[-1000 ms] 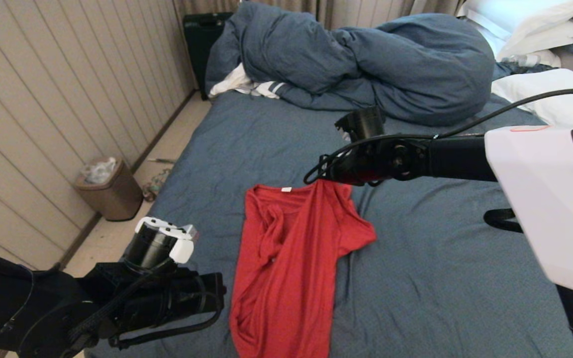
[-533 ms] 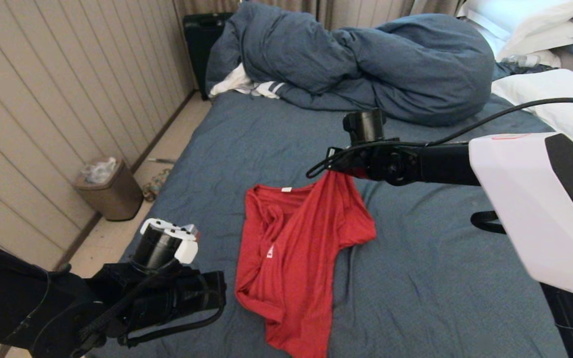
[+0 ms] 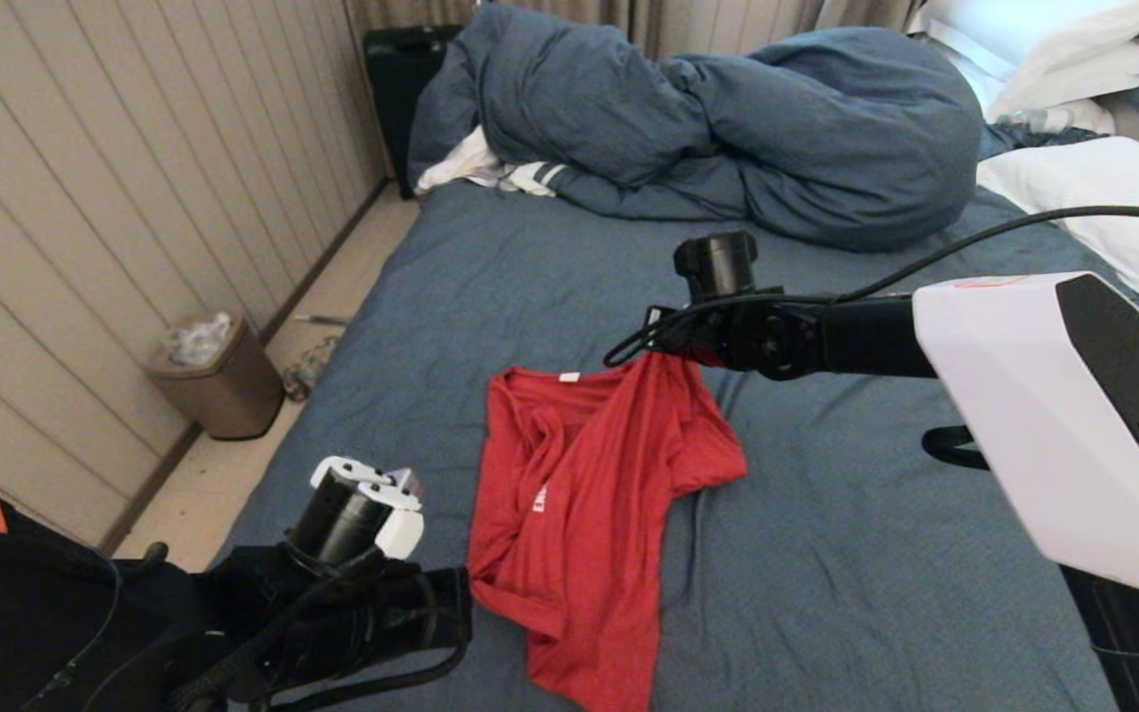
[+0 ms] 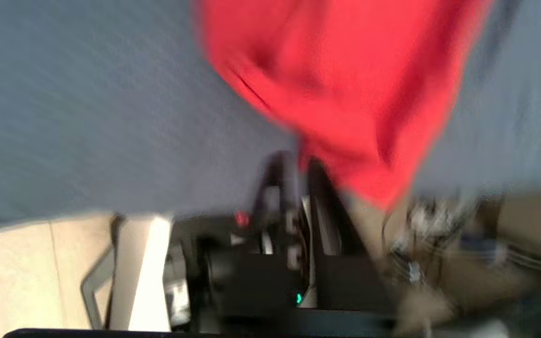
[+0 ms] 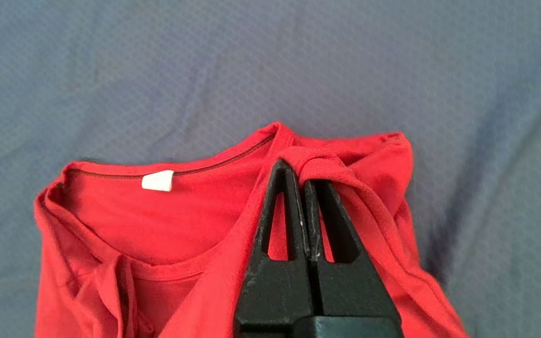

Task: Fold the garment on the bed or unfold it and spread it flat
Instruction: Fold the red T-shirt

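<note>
Since a second ago, the red T-shirt's [image 3: 589, 504] near hem has drawn up the bed [image 3: 856, 554], baring white lettering, in the head view. Left wrist view: left gripper [image 4: 301, 162] jaws slightly apart beside the hem. Right wrist view: right gripper [image 5: 301, 180] jaws clamped on the shoulder fold.

We see open blue-grey sheet on the bed [image 3: 827, 554] to the right of the crumpled red garment [image 3: 589, 494] and between it and the bunched duvet [image 3: 728, 119], room enough for a gripper to pass. Our right gripper [image 5: 301, 180], jaws clamped on a fold beside the collar, and its arm span the garment's far edge, while our left gripper [image 4: 301, 162] crowds the near hem. Along the left edge the bed drops to floor, with a bin [image 3: 214, 376] against the wall.
</note>
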Robot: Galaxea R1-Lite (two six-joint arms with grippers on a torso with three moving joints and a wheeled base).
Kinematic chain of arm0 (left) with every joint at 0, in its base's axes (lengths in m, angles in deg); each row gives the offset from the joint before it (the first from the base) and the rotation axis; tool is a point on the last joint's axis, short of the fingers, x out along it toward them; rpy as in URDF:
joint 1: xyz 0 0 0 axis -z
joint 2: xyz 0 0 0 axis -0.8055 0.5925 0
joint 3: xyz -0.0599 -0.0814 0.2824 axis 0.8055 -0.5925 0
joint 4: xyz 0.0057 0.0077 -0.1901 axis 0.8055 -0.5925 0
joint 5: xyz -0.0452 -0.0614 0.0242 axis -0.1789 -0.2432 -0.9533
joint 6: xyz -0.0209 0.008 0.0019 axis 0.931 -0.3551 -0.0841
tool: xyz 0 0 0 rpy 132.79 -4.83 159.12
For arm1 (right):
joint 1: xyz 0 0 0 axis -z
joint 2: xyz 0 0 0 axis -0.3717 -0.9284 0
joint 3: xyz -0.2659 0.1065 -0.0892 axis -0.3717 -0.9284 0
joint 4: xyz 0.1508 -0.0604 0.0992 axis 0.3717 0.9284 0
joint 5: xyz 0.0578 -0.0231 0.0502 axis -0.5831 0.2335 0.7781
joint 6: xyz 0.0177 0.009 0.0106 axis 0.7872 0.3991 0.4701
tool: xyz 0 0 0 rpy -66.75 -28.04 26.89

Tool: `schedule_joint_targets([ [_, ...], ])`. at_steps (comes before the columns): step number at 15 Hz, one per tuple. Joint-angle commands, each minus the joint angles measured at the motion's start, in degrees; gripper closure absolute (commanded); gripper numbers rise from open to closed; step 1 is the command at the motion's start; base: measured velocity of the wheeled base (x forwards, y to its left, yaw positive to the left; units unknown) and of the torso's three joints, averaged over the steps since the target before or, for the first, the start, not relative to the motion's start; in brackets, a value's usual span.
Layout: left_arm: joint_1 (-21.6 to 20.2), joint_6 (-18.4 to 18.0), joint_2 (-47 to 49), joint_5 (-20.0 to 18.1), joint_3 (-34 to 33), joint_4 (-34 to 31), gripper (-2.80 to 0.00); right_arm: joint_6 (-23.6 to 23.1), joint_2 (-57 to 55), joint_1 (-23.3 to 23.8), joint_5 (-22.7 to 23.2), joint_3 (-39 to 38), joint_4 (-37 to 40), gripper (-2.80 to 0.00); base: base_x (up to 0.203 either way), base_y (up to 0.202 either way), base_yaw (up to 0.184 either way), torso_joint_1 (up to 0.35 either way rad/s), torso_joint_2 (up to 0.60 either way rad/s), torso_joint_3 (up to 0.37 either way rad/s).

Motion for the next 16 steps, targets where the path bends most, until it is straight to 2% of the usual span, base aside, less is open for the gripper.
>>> schedule_joint_targets([
  [1,5.9,0.4,-1.1,-0.2,0.1,-2.4,-2.80,0.5,0.4,0.0,-0.1,-0.7,0.0,0.00,0.000,0.000,0.000,0.000,0.00,0.000],
  [3,13.2,2.0,-1.9,-0.5,1.7,-8.7,-2.80,0.5,0.8,0.0,-0.1,-0.7,0.0,0.00,0.000,0.000,0.000,0.000,0.00,0.000],
  [7,22.6,4.3,-2.5,-1.1,10.3,-23.1,-2.80,0.5,0.9,-0.1,-0.1,-0.7,0.0,0.00,0.000,0.000,0.000,0.000,0.00,0.000],
  [10,24.5,6.9,3.9,-2.6,19.1,-28.3,-2.80,0.5,1.0,-0.1,-0.1,-0.7,0.0,0.00,0.000,0.000,0.000,0.000,0.00,0.000],
  [12,24.4,9.7,10.1,-2.0,25.4,-31.5,-2.80,0.4,1.3,-0.1,-0.1,-0.6,0.0,0.00,0.000,0.000,0.000,0.000,0.00,0.000],
  [16,20.9,13.8,17.6,4.2,31.3,-35.4,-2.80,0.5,1.9,-0.1,-0.1,-0.7,0.0,0.00,0.000,0.000,0.000,0.000,0.00,0.000],
])
